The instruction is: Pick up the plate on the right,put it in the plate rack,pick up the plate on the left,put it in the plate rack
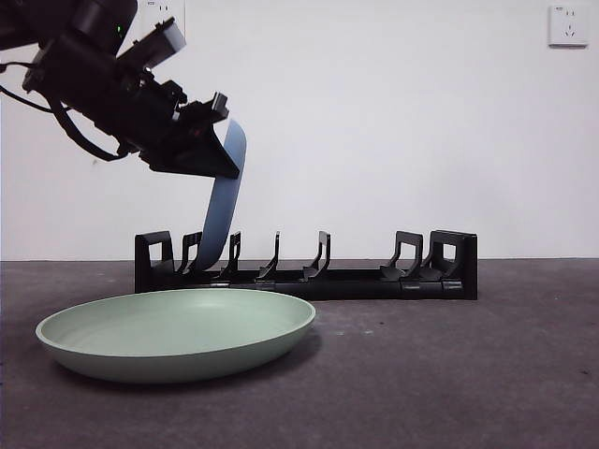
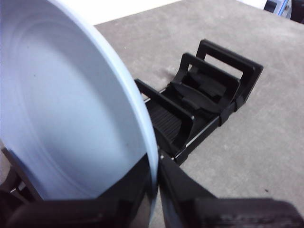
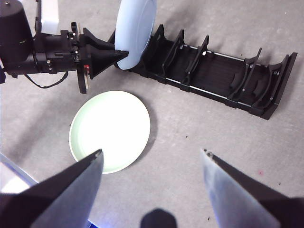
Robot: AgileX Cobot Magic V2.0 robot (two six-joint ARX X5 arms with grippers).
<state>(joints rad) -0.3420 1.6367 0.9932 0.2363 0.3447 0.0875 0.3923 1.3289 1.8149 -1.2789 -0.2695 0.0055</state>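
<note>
Left gripper (image 1: 225,159) clamped on rim of pale blue plate (image 1: 223,210), jaws closed onto its edge. Plate held on edge, tilted, lower rim down between the dividers at one end of the plate rack (image 1: 374,281). Whether it is seated in the slot, cannot tell.

Right gripper (image 3: 152,164) hangs high over the table (image 3: 190,123), jaws spread wide, holding nothing.

Green plate (image 1: 178,332) lies flat on table, just in front of the rack's occupied end, apart from it.

Handling, as judged: plates look stiff, smooth, light; likely slippery at a thin rim, so grip square on the edge.

Front view gives the plate's tilt and its slot. Left wrist view shows the jaws pinching the rim, and the rack beyond. Right wrist view alone shows rack, both plates and left arm together from above
</note>
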